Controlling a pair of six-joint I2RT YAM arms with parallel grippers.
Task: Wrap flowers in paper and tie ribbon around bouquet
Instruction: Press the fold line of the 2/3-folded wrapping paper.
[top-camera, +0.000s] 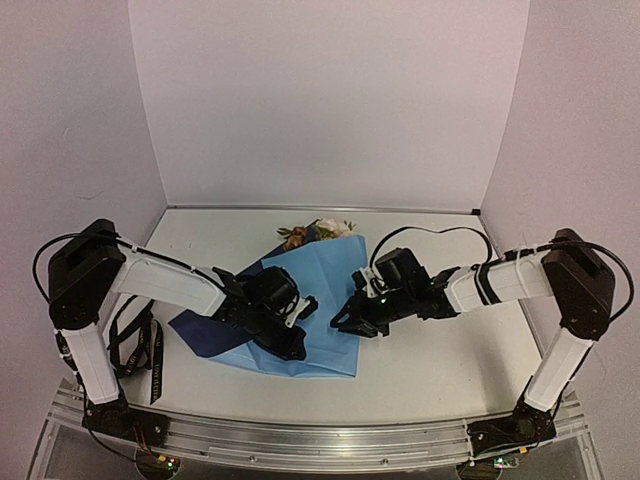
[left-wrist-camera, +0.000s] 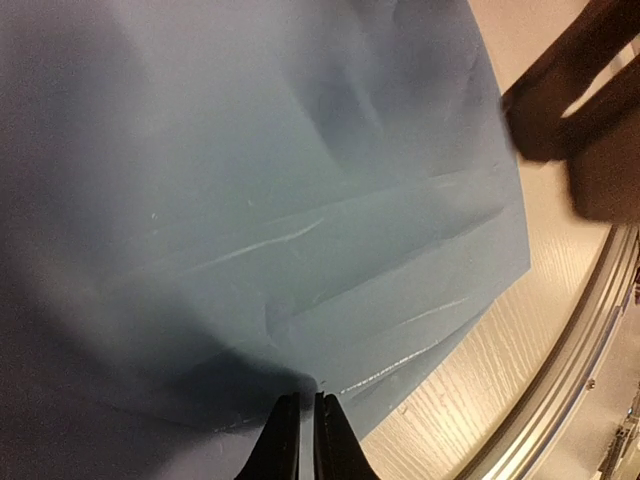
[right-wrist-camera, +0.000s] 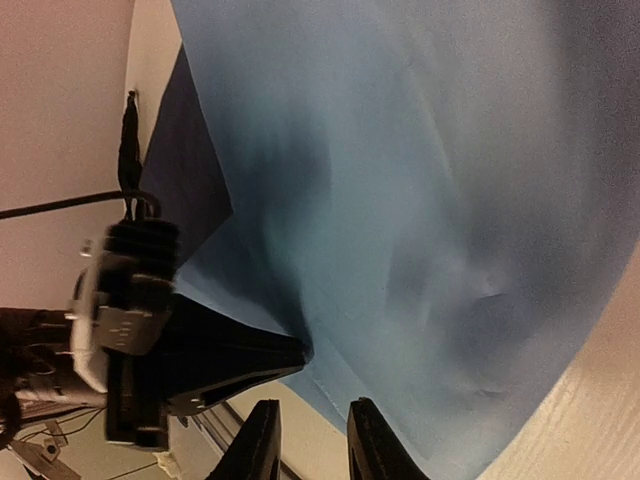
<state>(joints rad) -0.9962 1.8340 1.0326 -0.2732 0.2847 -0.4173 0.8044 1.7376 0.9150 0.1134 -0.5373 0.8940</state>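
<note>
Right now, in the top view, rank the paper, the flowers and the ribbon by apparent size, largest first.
1. the paper, by far the largest.
2 or 3. the ribbon and the flowers: unsure. The ribbon runs longer but is thin, and only the blooms show past the paper.

The paper (top-camera: 320, 290) is light blue with a navy underside, the flowers (top-camera: 318, 232) cream and orange.

The table (top-camera: 430, 360) is pale wood-grain with a metal rail (top-camera: 330, 440) along the bottom of the frame. At centre lies the paper (top-camera: 330, 275), light blue, with a navy flap on its left. Flowers (top-camera: 315, 232) poke out of its upper end. The ribbon (top-camera: 150, 355) lies at lower left.
</note>
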